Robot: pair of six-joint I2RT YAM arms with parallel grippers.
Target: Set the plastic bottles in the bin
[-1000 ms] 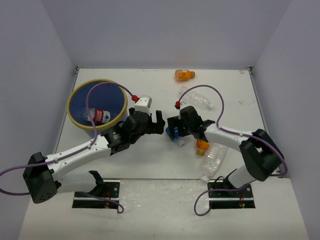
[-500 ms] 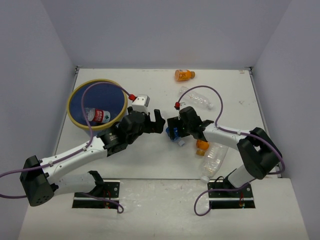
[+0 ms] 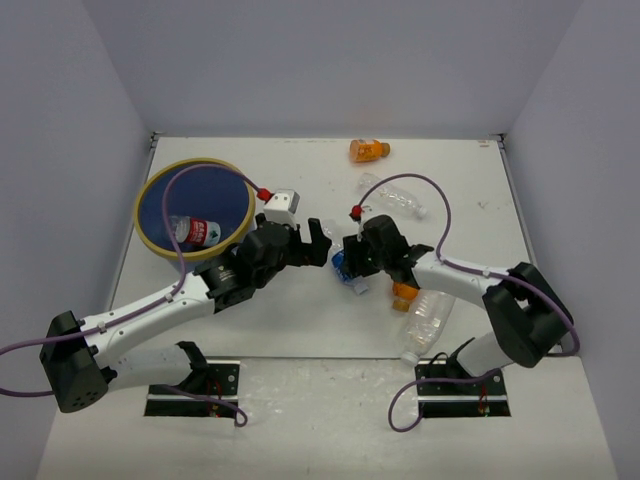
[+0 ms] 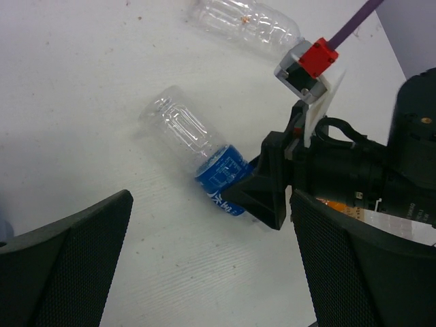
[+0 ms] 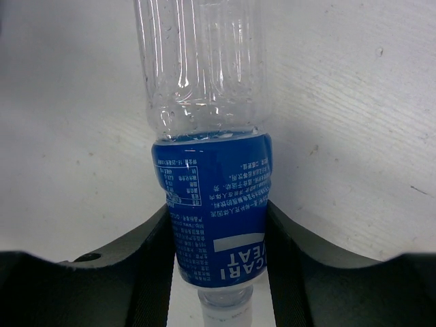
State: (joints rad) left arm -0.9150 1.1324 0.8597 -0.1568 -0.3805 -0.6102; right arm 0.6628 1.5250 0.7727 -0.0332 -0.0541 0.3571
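A clear plastic bottle with a blue label [image 5: 216, 204] lies on the white table. My right gripper [image 5: 218, 219] is shut on it, one jaw pressing each side of the label, near the neck. From above, that gripper [image 3: 346, 263] and bottle [image 3: 341, 270] sit mid-table. My left gripper [image 3: 318, 240] hovers open just left of them. Its wrist view shows the same bottle [image 4: 197, 146] ahead of empty fingers [image 4: 68, 272]. The blue bin with a yellow rim [image 3: 195, 161] stands at the far left and holds a red-labelled bottle [image 3: 198, 231].
An orange bottle [image 3: 368, 150] lies at the back. A clear bottle [image 3: 392, 195] lies behind the right arm. Another orange one [image 3: 404, 291] and a large clear one [image 3: 428, 318] lie under the right forearm. Grey walls close in the table.
My right gripper has gone from open around the blue-labelled bottle to shut on it. My left arm barely moved, staying open.
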